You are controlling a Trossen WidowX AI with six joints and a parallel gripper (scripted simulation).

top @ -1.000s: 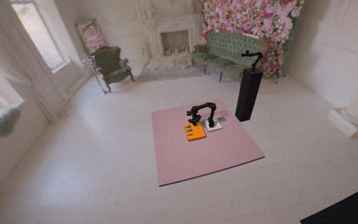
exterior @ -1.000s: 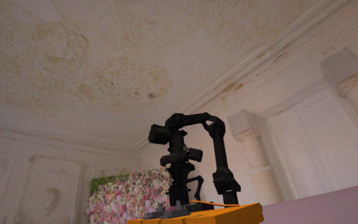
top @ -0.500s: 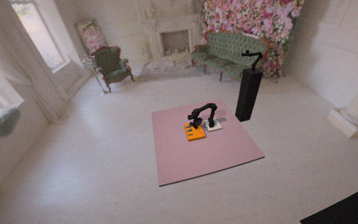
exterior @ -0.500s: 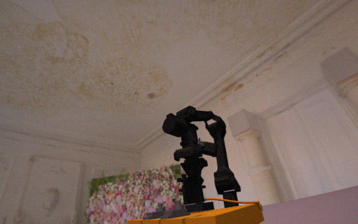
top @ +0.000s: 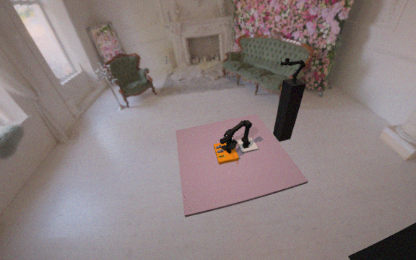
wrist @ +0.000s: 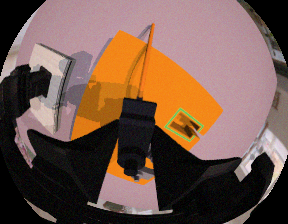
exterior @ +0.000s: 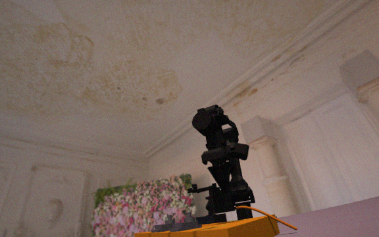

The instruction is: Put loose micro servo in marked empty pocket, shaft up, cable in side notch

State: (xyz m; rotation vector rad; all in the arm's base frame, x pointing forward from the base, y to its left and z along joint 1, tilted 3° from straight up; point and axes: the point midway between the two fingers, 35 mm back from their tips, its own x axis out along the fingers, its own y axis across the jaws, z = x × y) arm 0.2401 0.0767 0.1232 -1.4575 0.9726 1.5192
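My gripper [top: 230, 150] [exterior: 224, 197] [wrist: 136, 127] is shut on the dark micro servo [wrist: 137, 112], low over the orange deck [top: 230, 159] [exterior: 250, 227] [wrist: 187, 85]. The servo's orange cable [top: 237, 160] [exterior: 268, 213] [wrist: 149, 60] reaches out past the deck's edge. The marked pocket [top: 222, 156] [wrist: 191, 117] has a green outline and lies to the right of the held servo in the wrist view. A pale strip shows across its lower right corner there. The servo's underside and any contact with the deck are hidden.
Seated grey servos [top: 219, 151] [exterior: 176, 226] stand on the deck beside the pocket. The arm's white base plate [top: 253, 147] [wrist: 60, 107] is beside the deck. Both are on a pink mat [top: 237, 188] [wrist: 215, 50]. A black pillar [top: 288, 112] with another arm stands beyond the mat.
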